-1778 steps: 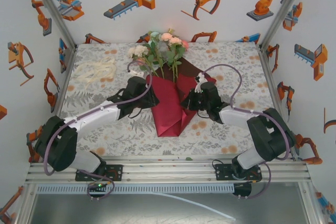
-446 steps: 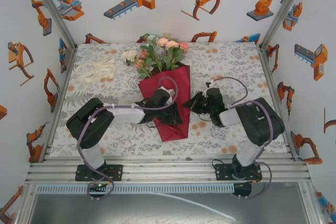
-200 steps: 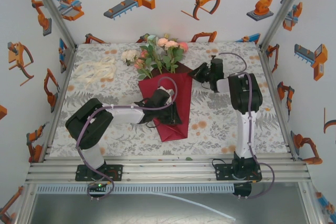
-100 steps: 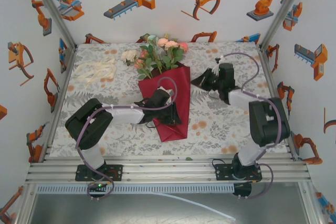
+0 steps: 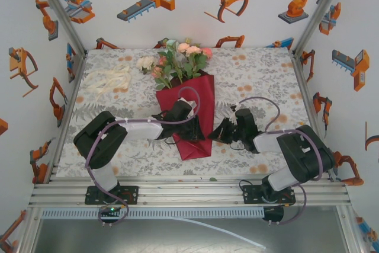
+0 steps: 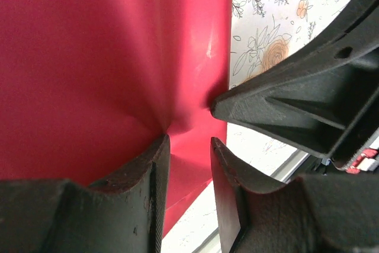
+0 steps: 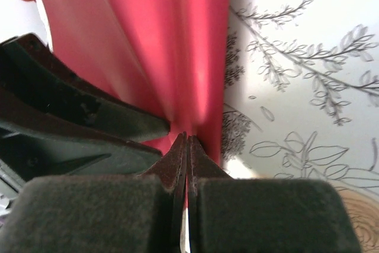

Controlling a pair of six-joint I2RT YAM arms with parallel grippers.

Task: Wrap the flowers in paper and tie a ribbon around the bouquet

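Centrally on the flower-print worktop [image 5: 254, 69] lies the bouquet [image 5: 186, 105]. The dark red paper [image 5: 198, 96] is wrapped into a cone with its point toward the near edge. The flowers [image 5: 180, 60] spread out of its wide far end. The white blooms sit together at the left side of the bunch. The ribbon [image 5: 109, 78] sits in a loose heap at the far left, well apart from the bouquet and from both arms.

The left hand [image 5: 194, 131] reaches in from the left and rests on the lower half of the cone. In the left wrist view, the hand [image 6: 189, 158] is narrow, with a pucker of red paper [image 6: 89, 57] gathered between its fingertips and creases running out from that spot.

The right hand [image 5: 217, 134] comes in low from the right at the cone's right edge. In the right wrist view, its two fingers are pressed flat together. The tips [image 7: 186, 140] touch the paper [image 7: 177, 39] where its edge meets the cloth, but I cannot tell whether any sheet is caught between them. The two hands are very close, and each wrist view shows a finger [image 6: 284, 111] of the other.
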